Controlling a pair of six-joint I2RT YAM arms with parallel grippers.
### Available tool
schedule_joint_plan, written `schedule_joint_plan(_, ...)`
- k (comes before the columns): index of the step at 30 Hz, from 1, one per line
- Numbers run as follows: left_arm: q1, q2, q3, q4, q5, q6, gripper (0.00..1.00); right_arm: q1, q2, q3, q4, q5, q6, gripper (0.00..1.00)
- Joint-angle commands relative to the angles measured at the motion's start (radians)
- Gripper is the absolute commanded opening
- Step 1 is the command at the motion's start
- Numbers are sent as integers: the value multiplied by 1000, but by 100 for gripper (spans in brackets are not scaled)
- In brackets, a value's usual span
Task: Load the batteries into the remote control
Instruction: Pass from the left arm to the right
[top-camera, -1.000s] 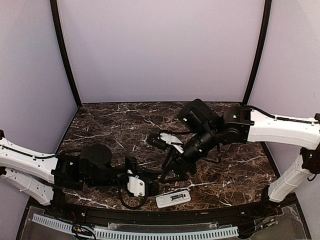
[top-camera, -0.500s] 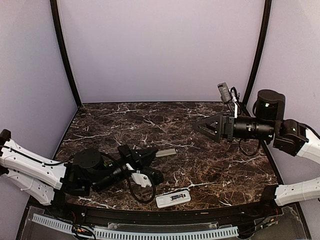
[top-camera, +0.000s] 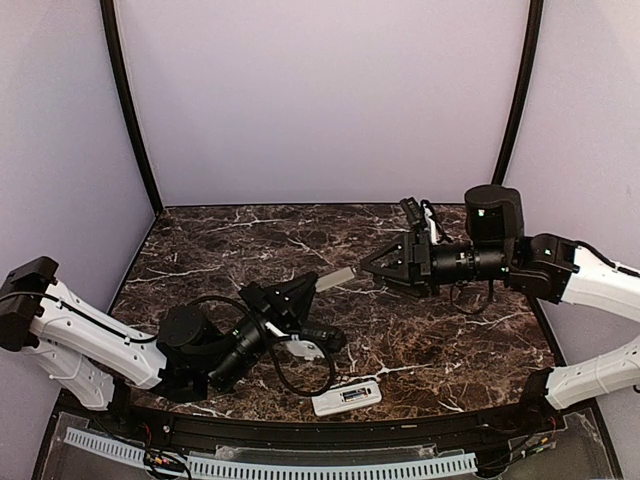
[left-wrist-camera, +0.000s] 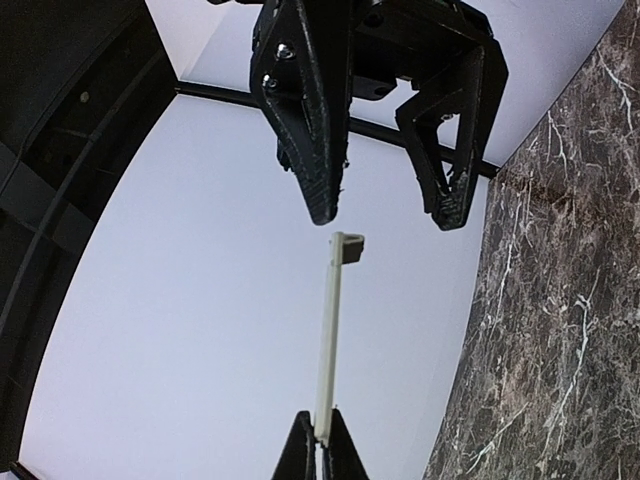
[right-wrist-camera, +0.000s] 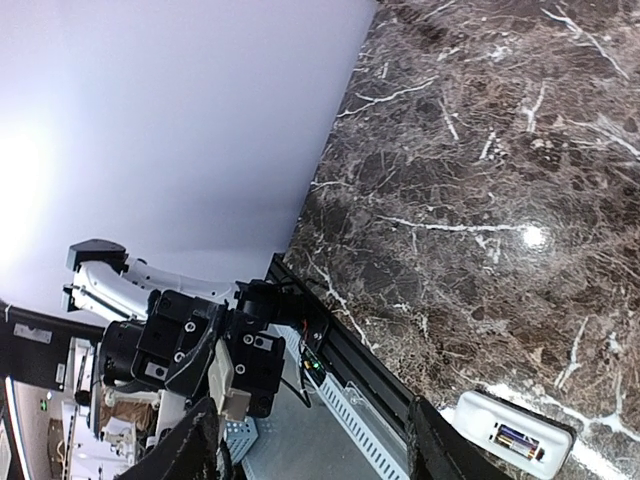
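Since the remote control (top-camera: 346, 397) lies compartment-up at the near edge of the table (top-camera: 470, 340), with at least one battery (right-wrist-camera: 517, 436) seated inside, I judge loading largely done and the cover step in hand. Just beyond the remote, the left gripper (top-camera: 314, 286) is clamped on one end of a thin grey cover plate (top-camera: 336, 277), holding it in the air. Farther beyond the remote, to its right, the right gripper (top-camera: 368, 267) faces the plate's free end, jaws apart and empty. Next move: align those jaws squarely on the plate before closing.
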Motion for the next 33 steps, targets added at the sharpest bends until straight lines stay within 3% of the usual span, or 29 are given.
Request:
schedule_joint_plan(1, -6, 4, 25, 80, -22, 21, 0, -2, 27, 28, 77, -81, 45, 55)
schedule_joint_plan(4, -6, 10, 28, 80, -22, 19, 0, 0, 45, 37, 88, -99, 44, 50)
schedule_joint_plan(17, -6, 53, 44, 112, -28, 44, 0, 4, 101, 91, 110, -140, 13, 48)
schedule_joint_plan(23, -6, 58, 42, 127, -38, 49, 0, 4, 87, 94, 108, -137, 6, 59)
schedule_joint_plan(33, -6, 58, 40, 170, -49, 50, 0, 3, 55, 100, 66, -77, 2, 59)
